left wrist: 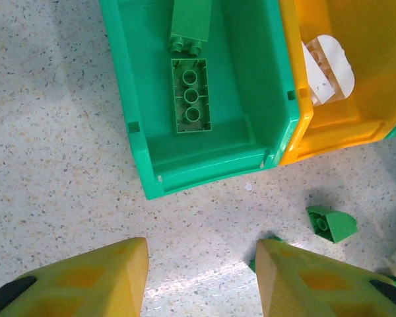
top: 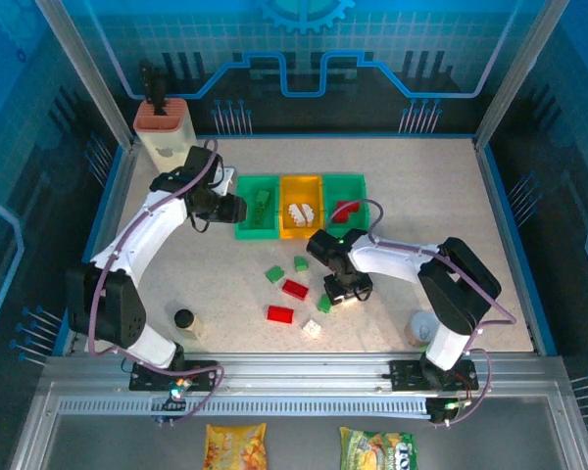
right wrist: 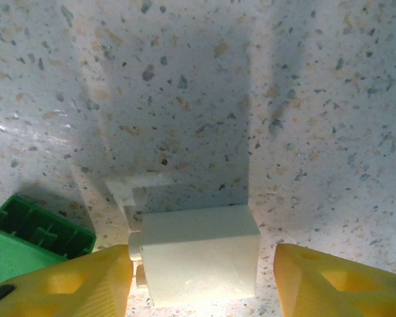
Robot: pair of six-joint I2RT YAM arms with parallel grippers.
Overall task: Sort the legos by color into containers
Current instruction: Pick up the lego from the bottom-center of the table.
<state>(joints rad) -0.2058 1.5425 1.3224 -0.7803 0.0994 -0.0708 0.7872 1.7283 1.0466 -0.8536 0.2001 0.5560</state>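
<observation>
Three joined containers stand at mid-table: a green bin (top: 258, 210) holding two green legos (left wrist: 191, 94), an orange bin (top: 301, 206) holding white legos (left wrist: 327, 69), and a green bin (top: 358, 186) holding a red lego (top: 345, 210). My left gripper (top: 230, 208) hovers open by the left green bin, with bare table between its fingers (left wrist: 92, 281). My right gripper (top: 341, 292) is low over the table and open, straddling a white lego (right wrist: 198, 254) lying on its side, with a gap at the right finger. Loose on the table are red legos (top: 295, 289), green legos (top: 274, 275) and a white lego (top: 312, 329).
A green lego (right wrist: 33, 241) lies just left of the right gripper, and another (left wrist: 331, 224) near the left gripper's right finger. A dark-topped jar (top: 184, 320) sits front left, a grey cup (top: 421, 328) front right, and a beige holder (top: 164, 127) at the back left.
</observation>
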